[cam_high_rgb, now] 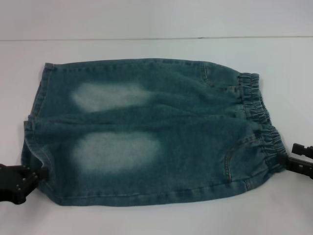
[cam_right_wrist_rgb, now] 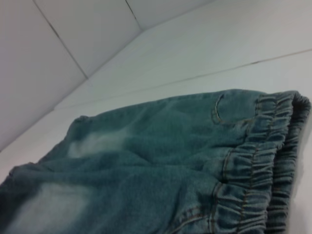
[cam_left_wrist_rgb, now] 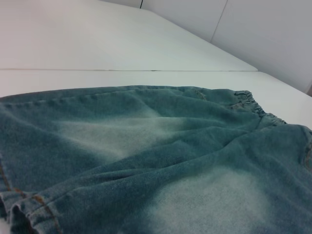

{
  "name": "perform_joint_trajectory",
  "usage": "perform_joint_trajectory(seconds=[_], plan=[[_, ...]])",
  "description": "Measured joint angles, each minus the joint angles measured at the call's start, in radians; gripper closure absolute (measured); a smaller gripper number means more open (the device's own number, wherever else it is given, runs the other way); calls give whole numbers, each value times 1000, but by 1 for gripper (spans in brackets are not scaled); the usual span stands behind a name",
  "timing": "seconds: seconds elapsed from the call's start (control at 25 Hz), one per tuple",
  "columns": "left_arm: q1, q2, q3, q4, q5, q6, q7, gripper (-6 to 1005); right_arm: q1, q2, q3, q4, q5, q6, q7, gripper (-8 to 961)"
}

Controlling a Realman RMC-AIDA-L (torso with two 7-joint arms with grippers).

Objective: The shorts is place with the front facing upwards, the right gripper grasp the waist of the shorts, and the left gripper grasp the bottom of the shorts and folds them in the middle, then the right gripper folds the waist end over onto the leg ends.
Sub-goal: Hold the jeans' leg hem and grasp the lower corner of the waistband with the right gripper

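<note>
The denim shorts (cam_high_rgb: 146, 132) lie flat on the white table, front up. The elastic waist (cam_high_rgb: 261, 122) is on the right and the leg hems (cam_high_rgb: 32, 127) are on the left. My left gripper (cam_high_rgb: 29, 177) sits at the near corner of the closer leg's hem, touching the cloth. At the near end of the waistband is my right gripper (cam_high_rgb: 292, 160), right against the fabric. The left wrist view looks along the shorts (cam_left_wrist_rgb: 146, 161) from the hem. In the right wrist view the waistband (cam_right_wrist_rgb: 258, 165) is close up.
The white table (cam_high_rgb: 156, 215) surrounds the shorts, with a seam line (cam_high_rgb: 156, 38) across the far side. White wall panels (cam_left_wrist_rgb: 263, 34) stand beyond the table. Nothing else lies on the surface.
</note>
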Motion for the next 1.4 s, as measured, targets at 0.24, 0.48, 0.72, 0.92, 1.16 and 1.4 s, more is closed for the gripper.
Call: perform_joint_trajectory(seconds=[0.24, 0.48, 0.72, 0.92, 1.16, 1.4], plan=[[-4, 0, 0, 0, 0, 2, 1, 960, 19, 4, -45, 10, 0, 27, 1, 42], [-5, 0, 0, -1, -1, 5, 1, 960, 37, 3, -76, 32, -7, 23, 5, 42], [-5, 1, 0, -13, -2, 3, 2, 960, 31, -5, -44, 36, -3, -20, 5, 61], [-7, 2, 0, -14, -2, 4, 3, 960, 26, -17, -15, 37, -3, -59, 1, 113], [-8, 2, 0, -14, -3, 8, 13, 960, 24, -21, -12, 37, -4, -52, -2, 250], [1, 1, 0, -13, -5, 10, 14, 960, 25, -19, -19, 37, -9, -52, -3, 280]])
